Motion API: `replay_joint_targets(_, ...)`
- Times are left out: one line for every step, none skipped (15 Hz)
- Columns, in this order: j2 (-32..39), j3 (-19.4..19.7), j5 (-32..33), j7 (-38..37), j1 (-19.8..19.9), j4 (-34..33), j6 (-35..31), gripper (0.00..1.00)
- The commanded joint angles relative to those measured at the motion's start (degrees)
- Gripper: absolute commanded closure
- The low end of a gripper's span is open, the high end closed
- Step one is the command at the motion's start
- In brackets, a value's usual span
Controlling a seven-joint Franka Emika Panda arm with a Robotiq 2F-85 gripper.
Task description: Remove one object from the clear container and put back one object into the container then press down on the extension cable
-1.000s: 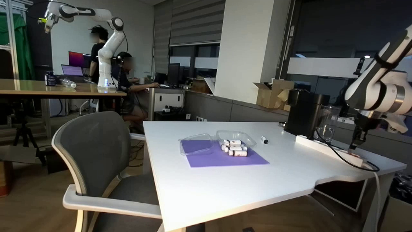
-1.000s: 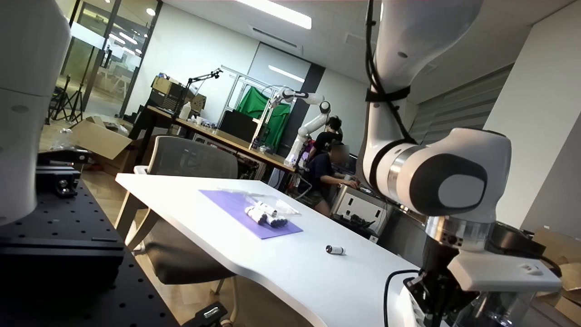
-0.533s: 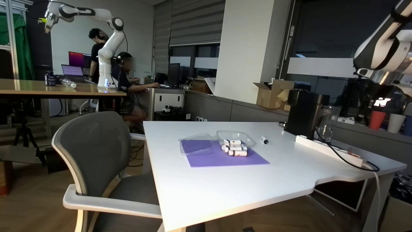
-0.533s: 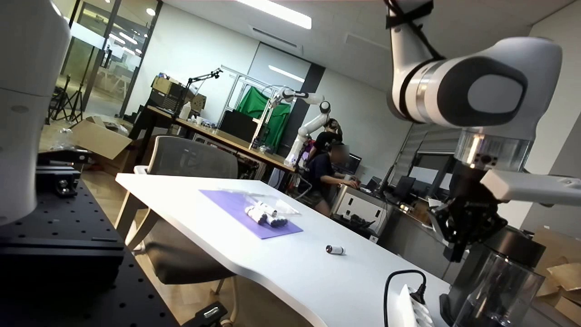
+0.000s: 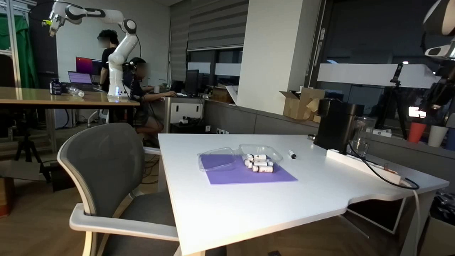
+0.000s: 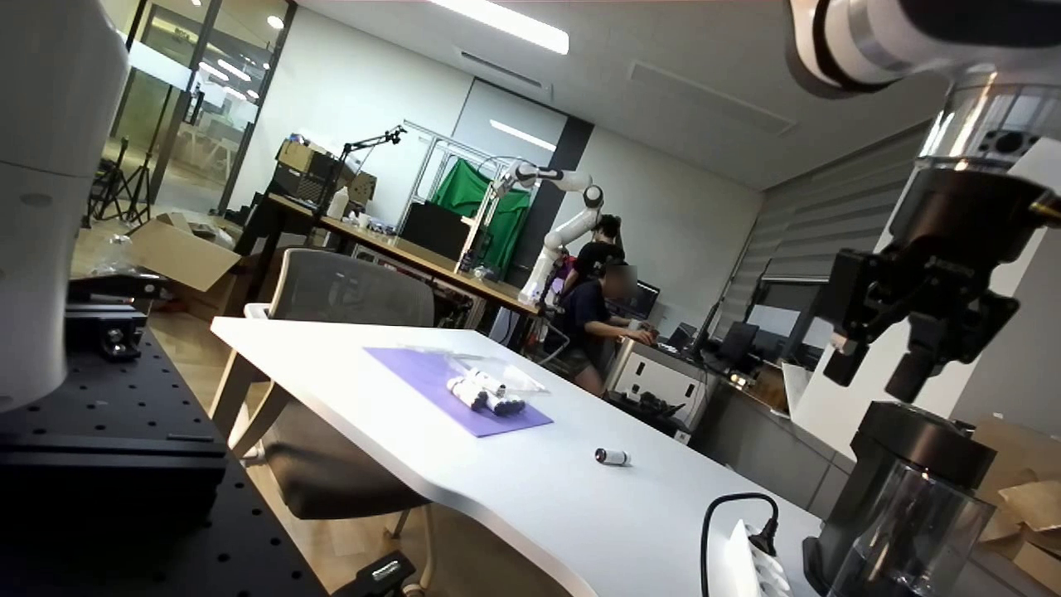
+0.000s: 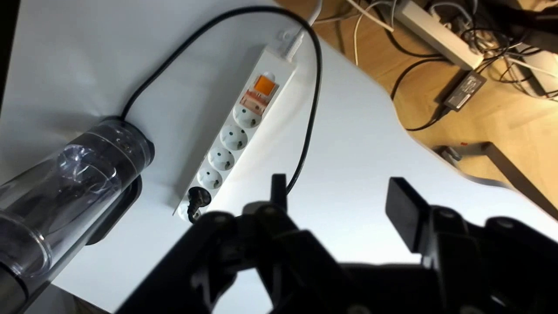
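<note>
Gripper point(image 7: 342, 203), qty 1. Blk; jaws well parted, grasp released; up in the air, higher than white table point(image 5: 245, 206) & apart from it. Partly cut off by frame edge in an ext. view.

Extension cable point(image 7: 227, 148), qty 1. White multi-socket strip, flat on white table, nr. its edge; apart from gripper. Orange switch point(image 7: 264, 85) at one end; white cord point(image 5: 417, 217) leaves same end, hangs past table edge. Black plug point(image 7: 199, 198) seated in socket at opp. end. Black cable point(image 7: 317, 83) loops round switch end, then goes out of sight behind gripper in wrist view.

Clear container point(image 5: 274, 152), qty 1. Low, see-thru, partly over purple mat point(image 5: 227, 177). Clear tray-like piece point(image 5: 206, 164) just beside; joined or not, can't tell.

Small bottles point(image 5: 263, 169), several. White, labelled, bunched on their sides at clear container; inside or in front, can't tell.

Loose bottle point(image 6: 612, 457), qty 1. On its side on white table, off mat, betw. clear container & extension cable.

Blk appliance point(image 5: 334, 124), qty 1. Upright, w/ clear tank point(image 7: 83, 187); nr. extension cable.

Grey chair point(image 5: 103, 170), qty 1. By white table.

Backgr.: second white arm point(image 5: 117, 76), standing person point(image 6: 598, 253), seated person point(image 6: 585, 300).
</note>
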State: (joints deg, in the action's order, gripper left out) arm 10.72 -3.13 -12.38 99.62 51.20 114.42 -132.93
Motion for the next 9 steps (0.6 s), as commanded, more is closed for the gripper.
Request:
replay_joint_targets(-1.81,8.12,0.29,3.46,-3.56,-1.44,4.81,0.07)
replay_joint_targets(-1.97,10.04,0.43,5.15,-3.92,-1.26,4.85,0.02)
replay_joint_targets(-1.89,11.82,1.06,6.81,-4.25,-1.12,4.93,0.0)
replay_joint_targets(-1.55,13.53,2.23,8.02,-4.58,-1.48,6.34,0.0)
replay_joint_targets(-1.54,13.63,0.14,6.74,-6.02,-0.73,4.49,0.04)
replay_joint_targets(-1.49,14.74,0.66,7.73,-5.95,-0.72,5.08,0.0)
replay_joint_targets(-1.45,15.29,0.73,8.35,-5.83,-0.71,5.35,0.0)
replay_joint_targets(-1.44,15.46,0.74,8.69,-5.8,-0.71,5.53,0.0)
replay_joint_targets(-1.43,15.46,0.75,8.71,-5.93,-0.71,5.56,0.0)
